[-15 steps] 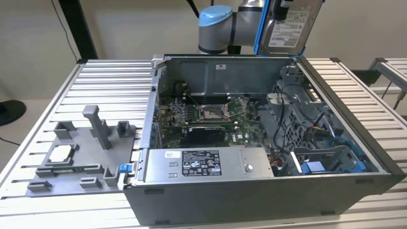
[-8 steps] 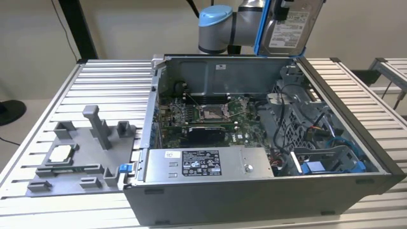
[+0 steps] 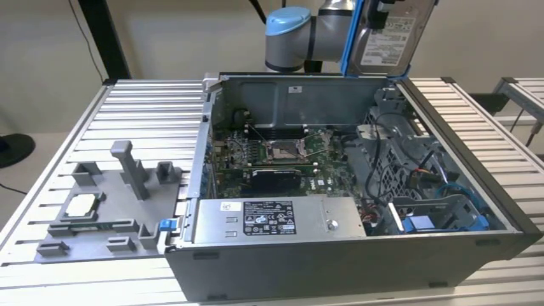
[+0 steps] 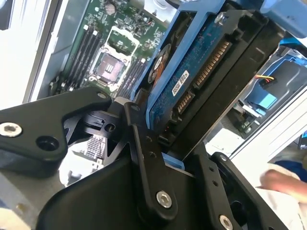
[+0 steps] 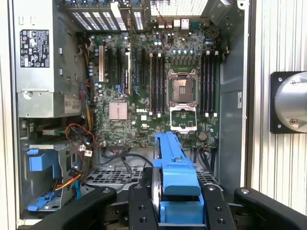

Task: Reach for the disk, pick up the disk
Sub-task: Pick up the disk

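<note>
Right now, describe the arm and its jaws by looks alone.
The arm is a grey tube with a light blue cap on its joint. The gripper is matte black: flat linked bars joined by silver screws, with broad black outer plates in both wrist views.

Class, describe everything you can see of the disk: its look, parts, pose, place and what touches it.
The disk is a flat silver-grey metal drive with a white printed label, framed by blue plastic rails. In the second wrist view its blue circuit board and connector pins face the camera. It hangs upright above the open computer case, near the rear wall, clamped between the black fingers of the gripper.
</note>
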`<state>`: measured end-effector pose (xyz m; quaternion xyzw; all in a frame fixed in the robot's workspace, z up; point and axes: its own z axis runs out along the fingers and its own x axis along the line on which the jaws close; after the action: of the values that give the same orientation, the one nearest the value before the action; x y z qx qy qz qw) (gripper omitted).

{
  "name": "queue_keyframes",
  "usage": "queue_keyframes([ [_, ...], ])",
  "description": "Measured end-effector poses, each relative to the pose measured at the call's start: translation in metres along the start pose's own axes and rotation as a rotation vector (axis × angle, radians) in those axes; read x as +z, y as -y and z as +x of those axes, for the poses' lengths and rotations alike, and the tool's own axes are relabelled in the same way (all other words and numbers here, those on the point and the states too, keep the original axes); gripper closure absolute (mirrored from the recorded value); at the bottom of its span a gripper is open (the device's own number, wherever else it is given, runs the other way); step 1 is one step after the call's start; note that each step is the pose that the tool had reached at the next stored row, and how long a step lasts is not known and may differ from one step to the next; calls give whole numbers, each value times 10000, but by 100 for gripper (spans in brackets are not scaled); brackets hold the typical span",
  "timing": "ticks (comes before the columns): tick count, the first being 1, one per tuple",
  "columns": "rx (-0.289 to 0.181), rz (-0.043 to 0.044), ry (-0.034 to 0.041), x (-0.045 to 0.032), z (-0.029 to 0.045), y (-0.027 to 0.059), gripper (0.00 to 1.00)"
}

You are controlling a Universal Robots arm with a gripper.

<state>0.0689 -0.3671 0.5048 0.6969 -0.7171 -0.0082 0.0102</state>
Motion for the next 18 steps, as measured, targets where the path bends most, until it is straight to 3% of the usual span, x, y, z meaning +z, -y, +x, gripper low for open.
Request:
queue_keyframes([
  [4, 0, 0, 0, 0, 67, 2, 100],
  [18, 0, -4, 0, 4, 432, 12, 100],
])
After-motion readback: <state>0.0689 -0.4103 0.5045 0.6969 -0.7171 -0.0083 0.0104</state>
